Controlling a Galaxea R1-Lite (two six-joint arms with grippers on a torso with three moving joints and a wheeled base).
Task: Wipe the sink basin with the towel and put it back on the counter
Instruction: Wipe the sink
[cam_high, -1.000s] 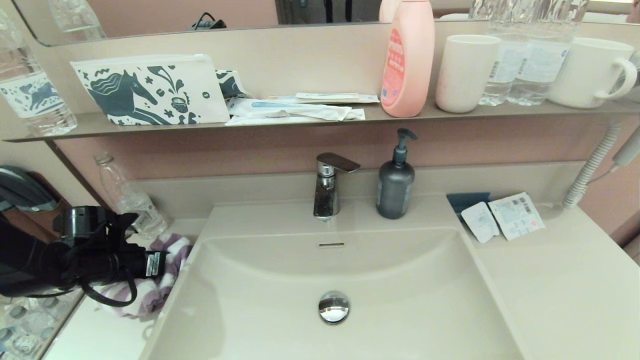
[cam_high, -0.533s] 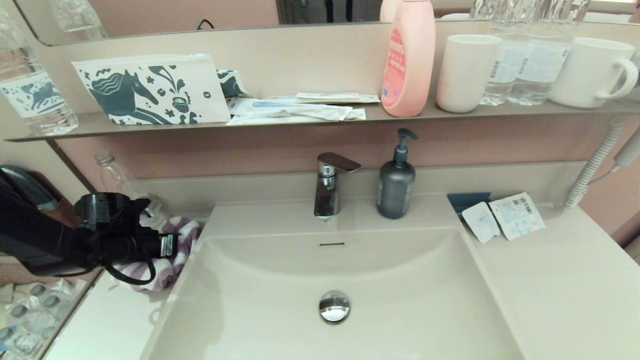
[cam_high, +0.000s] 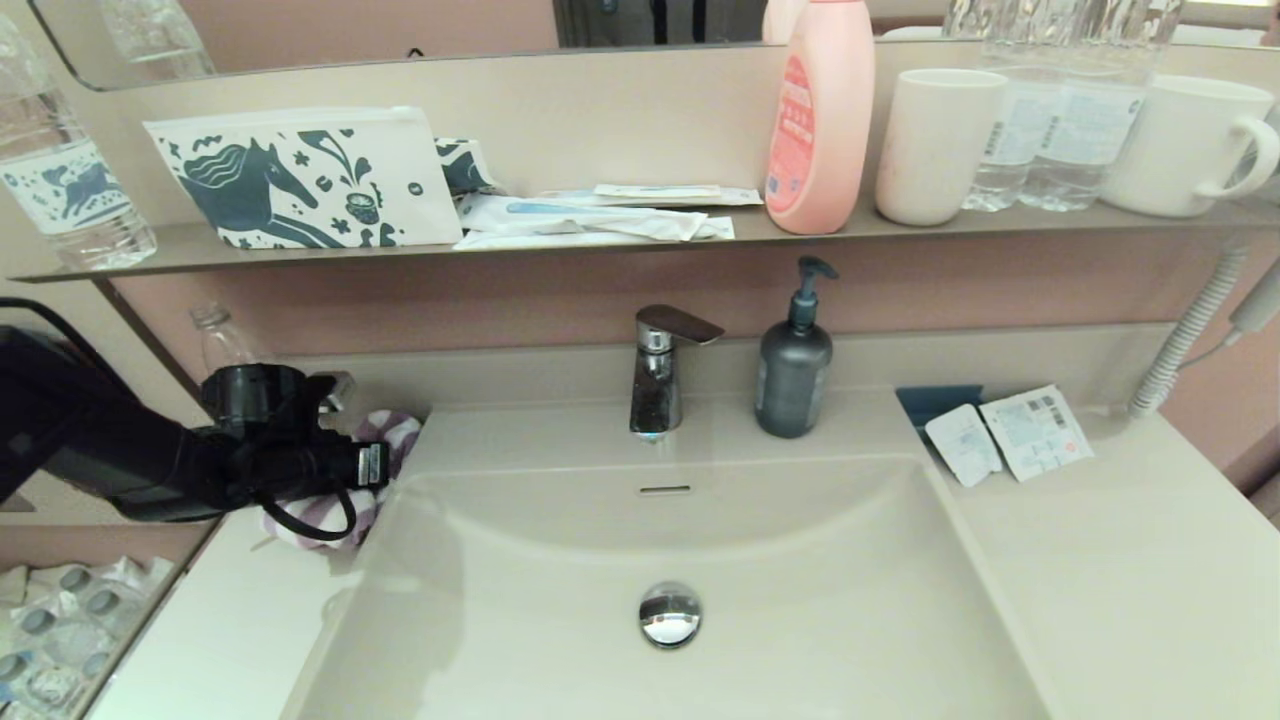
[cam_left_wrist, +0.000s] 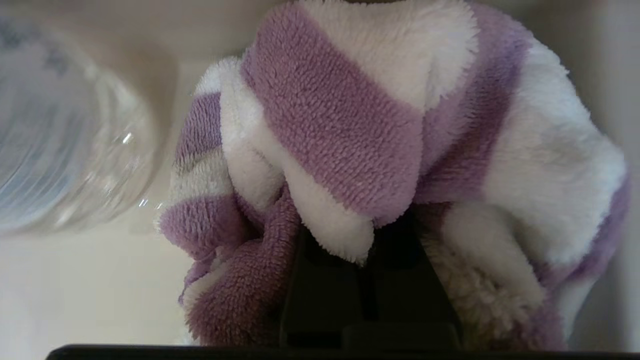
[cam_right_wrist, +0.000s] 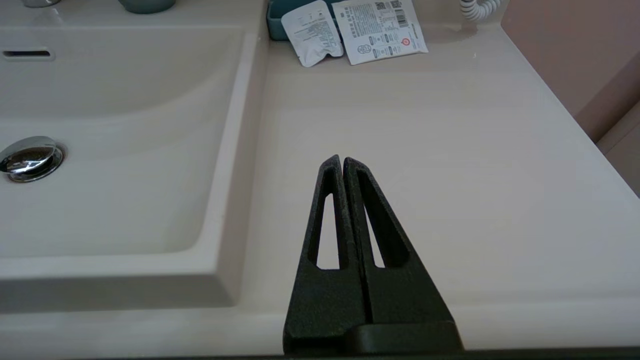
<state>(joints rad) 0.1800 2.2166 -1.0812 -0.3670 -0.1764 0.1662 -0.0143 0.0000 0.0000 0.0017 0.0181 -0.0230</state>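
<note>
The purple and white striped towel (cam_high: 398, 432) is bunched at the back left of the beige counter (cam_high: 1130, 570), just left of the sink basin (cam_high: 560, 600). My left gripper (cam_left_wrist: 370, 240) is shut on the towel (cam_left_wrist: 340, 125), its fingertips buried in the folds. The cloth rests on the counter. The basin holds only its chrome drain plug (cam_high: 669, 613) and the overflow slot (cam_high: 664, 490). My right gripper (cam_right_wrist: 342, 160) is shut on nothing, low over the counter right of the basin, and does not show in the head view.
A clear plastic bottle (cam_high: 222, 345) stands right beside the towel. Behind the basin are the faucet (cam_high: 657, 375) and a grey soap dispenser (cam_high: 793, 360). Sachets (cam_high: 1010, 435) lie back right. The shelf (cam_high: 600, 245) above carries the horse pouch, a pink bottle and cups.
My left arm has carried the towel away from the counter's front towards the back left corner, closer to the clear bottle. The right arm has stayed put.
</note>
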